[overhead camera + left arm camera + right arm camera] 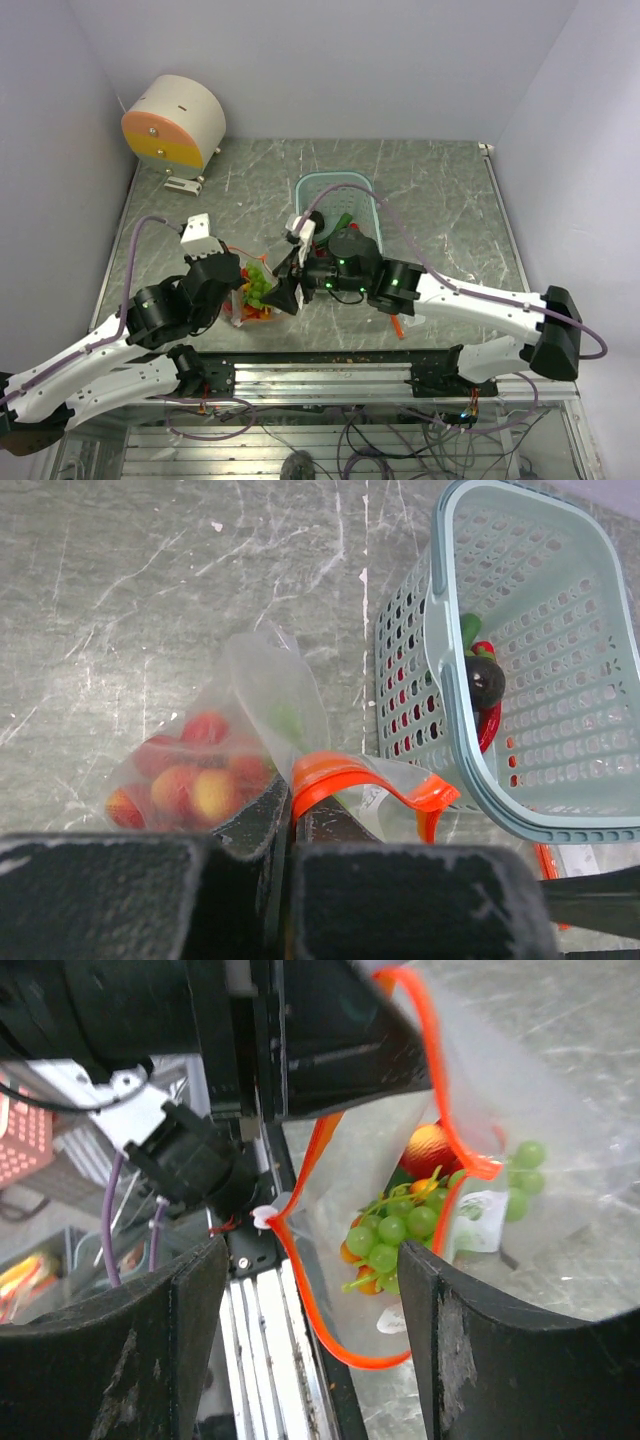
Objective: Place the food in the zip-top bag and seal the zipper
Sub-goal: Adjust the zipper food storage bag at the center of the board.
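Pinching the zipper [325, 772] near one end, the left gripper [291, 815] has its jaws pressed together on the strip, and that single pinch looks to be all that keeps the mouth of the zip-top bag [270, 690] lifted. The right gripper [310, 1255] is just beside it, fingers spread wide with the bag's orange lip between them, facing the open mouth. Risk as I judge it: a nudge from the right fingers against the limp lip could drag the strip out of the pinch, the mouth would flop over, and the food near the opening could roll out onto the table [430, 190]. Second risk: the strip is wavy and twisted, so pressing it closed unevenly would leave gaps. The bag lies on the table between the two grippers, clear and crumpled. Red and yellow fruits [190, 775] are bunched at its bottom, with green grapes [390, 1230] nearer the mouth. Beyond, the light-blue basket [447, 690] holds a few leftover pieces [487, 685]: green, dark and red. At the far corner stands a white drum [175, 125].
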`<state>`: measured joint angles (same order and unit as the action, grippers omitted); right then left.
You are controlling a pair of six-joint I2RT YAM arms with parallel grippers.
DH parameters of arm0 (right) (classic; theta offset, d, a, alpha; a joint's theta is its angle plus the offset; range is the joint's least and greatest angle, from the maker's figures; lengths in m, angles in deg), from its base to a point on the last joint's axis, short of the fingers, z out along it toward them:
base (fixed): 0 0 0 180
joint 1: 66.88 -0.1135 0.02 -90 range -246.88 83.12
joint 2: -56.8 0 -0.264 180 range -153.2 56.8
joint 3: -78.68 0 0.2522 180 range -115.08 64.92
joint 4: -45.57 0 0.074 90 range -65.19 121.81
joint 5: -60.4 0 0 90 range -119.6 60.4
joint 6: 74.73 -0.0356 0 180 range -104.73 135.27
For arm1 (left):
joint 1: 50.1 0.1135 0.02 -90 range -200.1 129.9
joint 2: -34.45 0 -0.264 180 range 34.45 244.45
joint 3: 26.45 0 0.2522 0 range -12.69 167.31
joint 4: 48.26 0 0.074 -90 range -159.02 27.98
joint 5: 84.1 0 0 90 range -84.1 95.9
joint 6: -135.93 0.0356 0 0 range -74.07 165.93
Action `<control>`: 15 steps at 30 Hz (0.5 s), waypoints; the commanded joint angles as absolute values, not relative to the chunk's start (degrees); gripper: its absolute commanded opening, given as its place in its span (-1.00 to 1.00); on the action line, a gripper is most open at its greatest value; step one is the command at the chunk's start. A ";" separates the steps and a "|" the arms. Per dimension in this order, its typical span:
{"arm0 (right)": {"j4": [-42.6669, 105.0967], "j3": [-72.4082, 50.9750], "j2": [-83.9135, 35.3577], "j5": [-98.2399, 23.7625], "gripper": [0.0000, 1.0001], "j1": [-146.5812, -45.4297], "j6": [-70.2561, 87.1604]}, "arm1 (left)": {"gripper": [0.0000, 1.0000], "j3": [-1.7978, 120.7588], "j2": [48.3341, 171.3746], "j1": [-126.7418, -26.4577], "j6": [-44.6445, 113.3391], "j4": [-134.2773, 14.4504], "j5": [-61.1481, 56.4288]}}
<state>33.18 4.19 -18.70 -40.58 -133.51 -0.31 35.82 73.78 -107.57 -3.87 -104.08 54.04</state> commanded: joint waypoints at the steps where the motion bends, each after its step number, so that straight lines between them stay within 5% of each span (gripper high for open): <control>1: 32.44 3.17 -22.63 -48.27 0.35 -134.65 2.22 | -0.86 39.71 73.61 -107.46 -1.21 -102.60 53.14; 15: 39.97 2.16 -30.44 -37.54 0.22 -136.71 -9.99 | -0.86 38.89 75.49 -107.46 0.09 -99.25 52.67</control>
